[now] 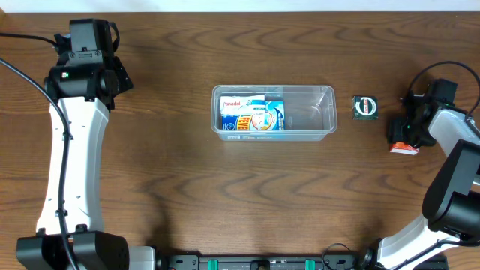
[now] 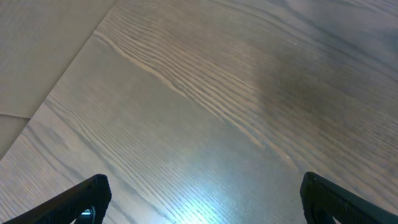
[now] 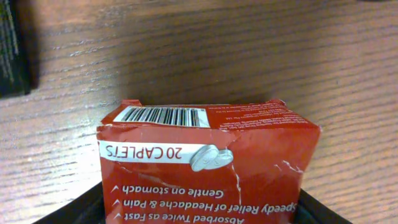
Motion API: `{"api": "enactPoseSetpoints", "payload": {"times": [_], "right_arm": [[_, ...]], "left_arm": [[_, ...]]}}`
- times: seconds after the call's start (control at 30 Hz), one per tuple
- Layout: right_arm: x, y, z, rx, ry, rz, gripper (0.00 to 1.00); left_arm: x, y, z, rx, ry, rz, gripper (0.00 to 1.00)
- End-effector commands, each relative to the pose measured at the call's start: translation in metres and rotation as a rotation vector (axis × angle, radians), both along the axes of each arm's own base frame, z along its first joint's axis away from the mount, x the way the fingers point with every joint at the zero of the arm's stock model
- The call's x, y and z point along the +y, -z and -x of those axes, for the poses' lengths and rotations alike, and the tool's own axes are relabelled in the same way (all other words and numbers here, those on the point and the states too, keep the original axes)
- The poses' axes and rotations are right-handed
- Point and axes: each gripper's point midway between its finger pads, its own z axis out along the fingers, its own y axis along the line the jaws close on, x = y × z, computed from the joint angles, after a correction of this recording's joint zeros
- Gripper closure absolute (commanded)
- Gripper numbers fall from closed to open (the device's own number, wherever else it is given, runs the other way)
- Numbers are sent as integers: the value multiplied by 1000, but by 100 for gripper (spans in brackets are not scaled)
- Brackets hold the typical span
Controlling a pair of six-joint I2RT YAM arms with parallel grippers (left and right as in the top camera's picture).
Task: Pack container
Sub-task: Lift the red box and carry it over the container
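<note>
The clear plastic container lies at the table's middle and holds a blue and white Panadol box in its left half. My right gripper is at the right edge, closing on a creased red caplet box, which fills the gap between the fingers; the box also shows in the overhead view. My left gripper is open and empty over bare table at the far left, far from the container.
A small dark green box lies just right of the container, between it and my right gripper; its edge shows in the right wrist view. The table's edge is near the left gripper.
</note>
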Motion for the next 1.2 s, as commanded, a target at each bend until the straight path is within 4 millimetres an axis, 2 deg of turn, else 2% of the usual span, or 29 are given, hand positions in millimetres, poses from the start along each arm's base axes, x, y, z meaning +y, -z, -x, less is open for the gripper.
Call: {"api": "enactPoseSetpoints", "payload": {"times": [0.0, 0.13, 0.33, 0.43, 0.53, 0.63, 0.73, 0.87, 1.03, 1.17], "right_arm": [[0, -2, -2, -7, 88, -12, 35], [5, -36, -16, -59, 89, -3, 35], [33, -121, -38, -189, 47, 12, 36], [64, -168, -44, -288, 14, -5, 37], [109, -208, -51, -414, -44, -43, 38], [154, -228, -52, -485, -84, -100, 37], [194, -227, -50, -483, -107, -161, 37], [249, -203, -45, -429, -189, -193, 37], [283, -169, -56, -414, -255, -67, 34], [293, -141, -56, -354, -257, -45, 33]], "left_arm": [[5, -6, 1, -9, -14, -21, 2], [5, -6, 1, -9, -14, -21, 2], [5, -6, 1, -9, -14, -21, 2], [5, -5, 1, -8, -14, -21, 2], [5, -5, 1, -8, -14, -21, 2], [5, -5, 1, -8, -14, -21, 2], [5, -5, 1, -8, -14, -21, 2], [5, -5, 1, -8, -14, -21, 2], [5, -5, 1, -8, -14, -21, 2], [5, -6, 1, -9, -14, -21, 2]]}}
